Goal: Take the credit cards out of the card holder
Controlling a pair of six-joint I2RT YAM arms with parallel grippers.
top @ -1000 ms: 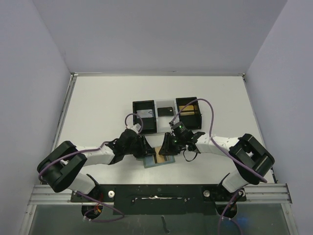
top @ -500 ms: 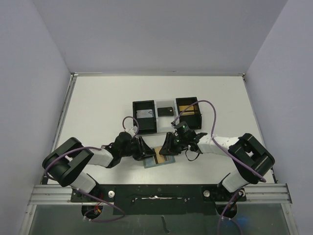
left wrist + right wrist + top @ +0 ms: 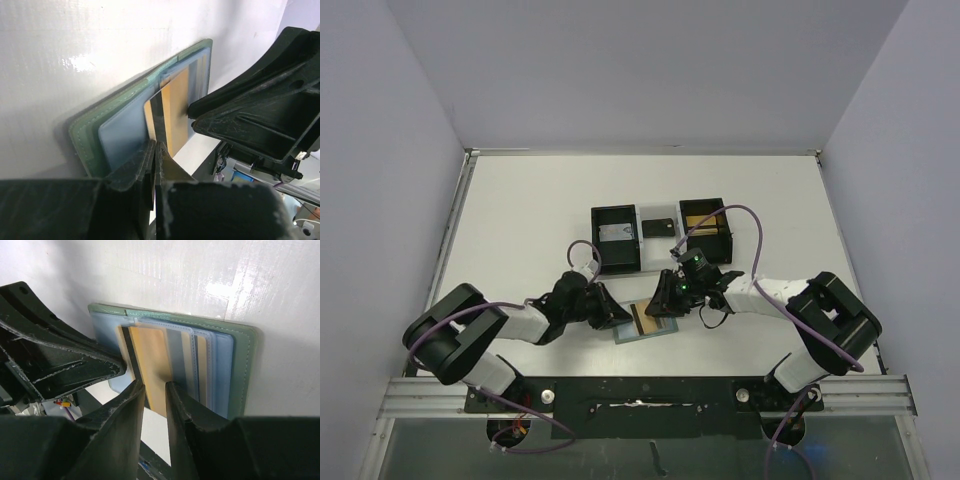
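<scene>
Your left claw is squeezed down to a hairline slit. The dark-striped corner of the gold card runs right up to that slit, but you can't tell from here whether it's actually nipped. Your right claw is parted just a narrow way. The card's gold face shows flat through the gap, so it isn't pinched between those fingers, and the fingertips sit over the card's near end. The two claws face each other across the card: the right claw's tip touches the edge away from your left claw, and the left claw's tip meets the striped edge.

Under the card and both tips lies the green wallet, opened flat on the white bench, pale blue inside. Just past the right claw's fingers, more cards sit tucked in the pockets with only their edges showing. Farther out beyond both claws, well apart from the wallet, stand two black boxes with a pale tray between them.
</scene>
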